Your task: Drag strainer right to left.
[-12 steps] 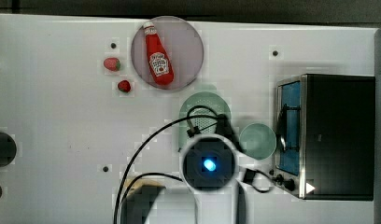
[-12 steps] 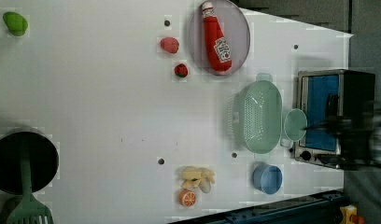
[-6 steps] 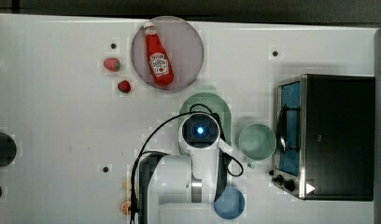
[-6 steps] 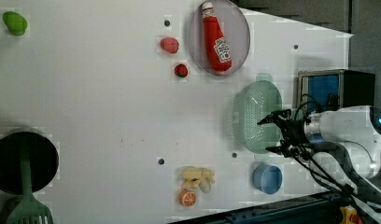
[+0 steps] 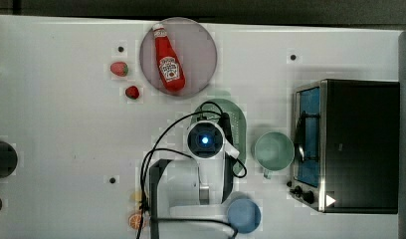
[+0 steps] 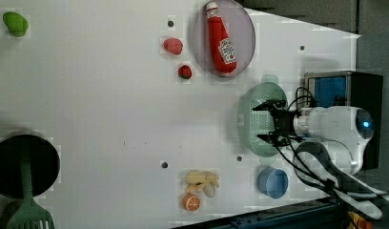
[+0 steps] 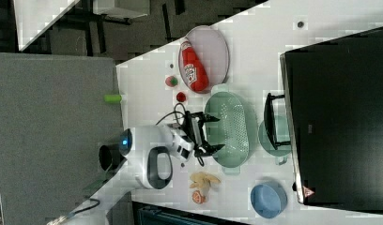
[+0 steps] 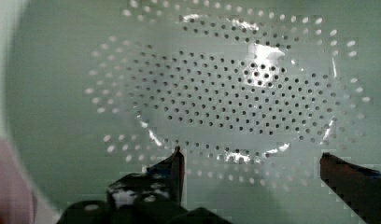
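The arm reaches over the white counter [image 6: 111, 119] with its gripper [image 6: 268, 121] spread wide, holding nothing, above the strainer [image 6: 250, 119]. The strainer lies between the plate [image 6: 245, 28] and the blue bowl [image 6: 272, 182], beside the cup [image 5: 273, 151].

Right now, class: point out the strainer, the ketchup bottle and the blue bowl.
strainer [image 7: 234, 126], right view, on its perforated floor.
ketchup bottle [image 5: 169, 62], top view, on its label.
blue bowl [image 6: 272, 182], left view, on its inside.
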Controlling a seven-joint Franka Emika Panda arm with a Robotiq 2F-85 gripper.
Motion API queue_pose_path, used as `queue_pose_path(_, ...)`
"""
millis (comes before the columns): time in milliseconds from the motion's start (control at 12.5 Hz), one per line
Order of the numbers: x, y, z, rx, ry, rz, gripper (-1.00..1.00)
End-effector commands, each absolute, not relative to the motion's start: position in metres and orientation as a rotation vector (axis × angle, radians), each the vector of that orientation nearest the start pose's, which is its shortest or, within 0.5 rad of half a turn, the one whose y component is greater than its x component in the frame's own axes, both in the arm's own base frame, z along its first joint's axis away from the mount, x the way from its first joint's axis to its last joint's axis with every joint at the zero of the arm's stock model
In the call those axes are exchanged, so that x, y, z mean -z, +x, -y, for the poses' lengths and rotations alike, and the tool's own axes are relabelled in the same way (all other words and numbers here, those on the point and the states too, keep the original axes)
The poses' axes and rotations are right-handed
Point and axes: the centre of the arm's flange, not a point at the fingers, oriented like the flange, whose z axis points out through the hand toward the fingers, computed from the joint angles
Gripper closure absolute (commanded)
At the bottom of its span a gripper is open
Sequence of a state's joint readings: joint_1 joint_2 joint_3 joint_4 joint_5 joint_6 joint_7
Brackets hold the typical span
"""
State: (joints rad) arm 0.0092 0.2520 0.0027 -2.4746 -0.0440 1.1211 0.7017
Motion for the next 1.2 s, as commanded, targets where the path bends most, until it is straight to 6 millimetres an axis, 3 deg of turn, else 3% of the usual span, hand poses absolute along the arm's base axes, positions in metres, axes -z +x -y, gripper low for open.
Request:
queue_pose_path(80,-0.167,0.470,-0.025,-0.002,-2.260,-2.205,-1.00)
queue_pose_path(400,-0.151,0.466,-0.041,-0.015,-2.295,-2.169,-1.00)
queue_pose_path(720,-0.149,0.469,-0.064,-0.013,-2.329,-2.125,-1.00)
queue_pose_path(1200,-0.149,0.473,-0.121,-0.009,-2.231,-2.206,-1.00)
